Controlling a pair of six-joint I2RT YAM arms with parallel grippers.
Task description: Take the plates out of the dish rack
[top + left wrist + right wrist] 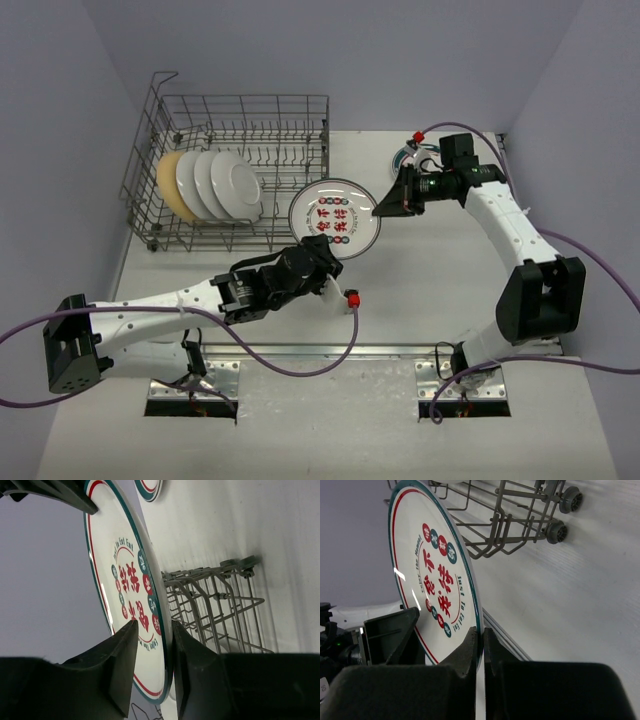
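A round plate [335, 218] with a teal rim and red characters hangs in the air between both grippers, right of the dish rack [240, 100]. My right gripper [383, 205] is shut on its right rim; in the right wrist view [483, 635] the jaws pinch the plate [435, 580]. My left gripper [325, 254] straddles the lower rim. In the left wrist view [154, 630] its jaws stand wider than the plate [125, 570], with a gap on the face side. The rack holds a tan plate [168, 185] and three white-backed plates [228, 185] upright.
Another teal-rimmed plate [408, 158] lies flat on the table at the back right, under my right arm; it also shows in the left wrist view [150, 487]. The rack [215, 605] stands on small wheels [555, 531]. Walls enclose the table on three sides.
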